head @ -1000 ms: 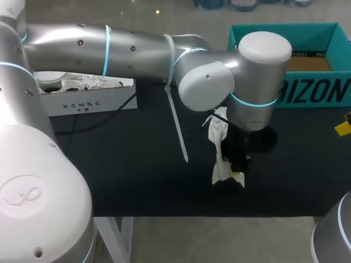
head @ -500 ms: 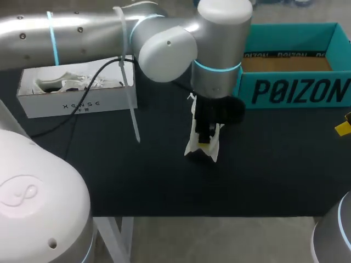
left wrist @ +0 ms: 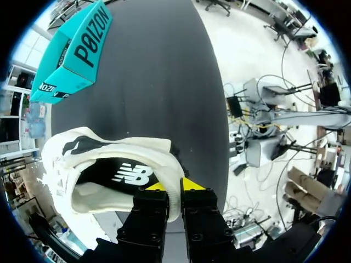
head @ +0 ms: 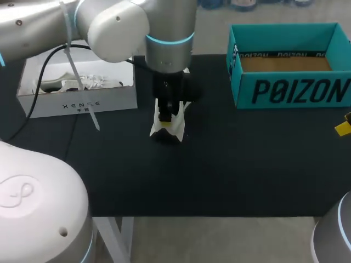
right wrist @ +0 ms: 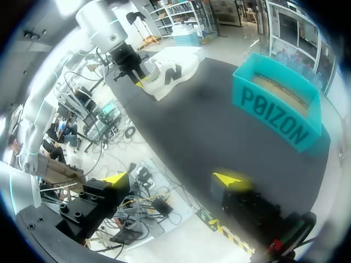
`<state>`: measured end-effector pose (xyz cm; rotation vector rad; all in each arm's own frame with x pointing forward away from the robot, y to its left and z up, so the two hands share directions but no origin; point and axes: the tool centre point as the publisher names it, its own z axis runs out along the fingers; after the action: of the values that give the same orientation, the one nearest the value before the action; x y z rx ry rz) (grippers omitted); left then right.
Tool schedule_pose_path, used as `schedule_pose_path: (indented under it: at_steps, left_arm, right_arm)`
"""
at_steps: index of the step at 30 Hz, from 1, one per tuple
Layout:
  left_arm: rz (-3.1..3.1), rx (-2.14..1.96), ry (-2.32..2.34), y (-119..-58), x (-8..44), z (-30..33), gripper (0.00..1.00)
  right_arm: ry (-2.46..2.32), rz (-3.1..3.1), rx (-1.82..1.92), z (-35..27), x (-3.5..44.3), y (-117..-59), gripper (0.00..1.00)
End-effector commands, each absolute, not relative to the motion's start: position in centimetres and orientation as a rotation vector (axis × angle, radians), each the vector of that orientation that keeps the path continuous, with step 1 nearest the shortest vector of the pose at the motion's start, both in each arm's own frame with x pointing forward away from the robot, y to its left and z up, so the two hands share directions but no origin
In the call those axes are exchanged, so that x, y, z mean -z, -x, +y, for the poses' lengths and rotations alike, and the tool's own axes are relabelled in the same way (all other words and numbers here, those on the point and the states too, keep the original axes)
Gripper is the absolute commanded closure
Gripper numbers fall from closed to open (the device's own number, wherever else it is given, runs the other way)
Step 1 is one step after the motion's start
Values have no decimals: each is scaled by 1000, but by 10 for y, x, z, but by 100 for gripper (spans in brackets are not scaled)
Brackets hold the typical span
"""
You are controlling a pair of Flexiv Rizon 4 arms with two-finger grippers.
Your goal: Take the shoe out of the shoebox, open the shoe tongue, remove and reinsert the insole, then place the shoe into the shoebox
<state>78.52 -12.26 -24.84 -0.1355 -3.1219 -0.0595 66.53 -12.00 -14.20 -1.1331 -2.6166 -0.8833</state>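
Left gripper point(head: 164, 116) clenched on white sneaker point(head: 171, 130) at collar rim, one finger inside, one outside. Pinch there leaves opening clear, black insole point(left wrist: 129, 174) exposed. Sneaker hangs under gripper over bench point(head: 247, 164), between white box point(head: 82, 104) and teal shoebox point(head: 290, 90), already out of it. Right gripper point(right wrist: 173, 178) released, empty, near bench edge, likely done with tongue step.

A matte black table point(head: 263, 164) carries a white box point(head: 82, 104) at left.
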Motion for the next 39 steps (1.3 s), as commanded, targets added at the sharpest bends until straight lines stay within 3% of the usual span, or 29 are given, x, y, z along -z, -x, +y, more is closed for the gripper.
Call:
schedule_pose_path:
  at_steps: [1,17,28,39]
  left_arm:
    - [-3126,-15,139,-783,246,-110,100]
    - [-3126,-15,139,-783,246,-110,100]
    - [-3201,231,666,-839,197,-12,100]
    - [-3009,369,1117,-896,198,74,100]
  right_arm:
    - [1133,-2616,879,-120,143,-667,0]
    - [1133,-2616,879,-120,143,-667,0]
    - [1133,-2616,879,-120,143,-667,0]
    - [1133,-2616,879,-120,143,-667,0]
